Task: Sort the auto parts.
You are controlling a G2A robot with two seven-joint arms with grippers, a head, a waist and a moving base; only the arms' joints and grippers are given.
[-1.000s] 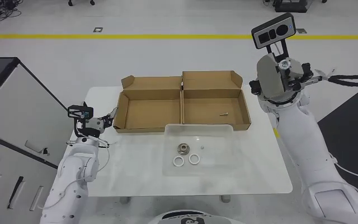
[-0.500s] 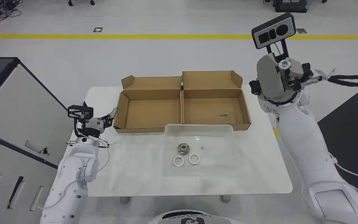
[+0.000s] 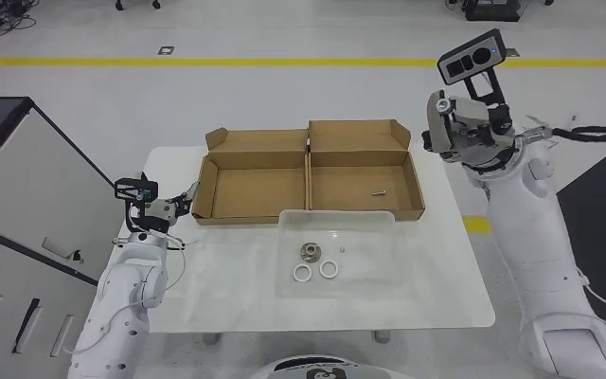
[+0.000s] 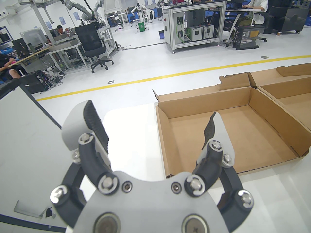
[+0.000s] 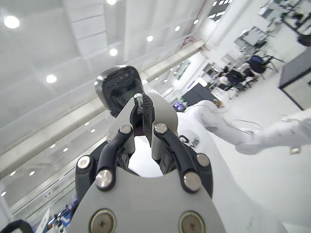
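Left gripper (image 4: 151, 112): fingers spread over the table (image 3: 237, 284) edge, with the left box (image 4: 218, 132) just to the right of the tips. The right box (image 3: 365, 185) is beyond it, walls touching, with one bolt (image 3: 379, 192) lying inside. The tray (image 3: 374, 275) sits on the table before both boxes, well to the side of those fingers, and holds a hub (image 3: 309, 251), a washer (image 3: 341, 249) beside it, and a left ring (image 3: 302, 274) and right ring (image 3: 329, 269) nearer the table's front. Right gripper (image 5: 139, 100): raised off the table past the right box's outer far corner, with a screw (image 5: 138, 97) pinched between the fingertips.

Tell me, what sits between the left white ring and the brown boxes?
In the top view, a dark round metal part lies between ring and boxes, inside the clear tray.
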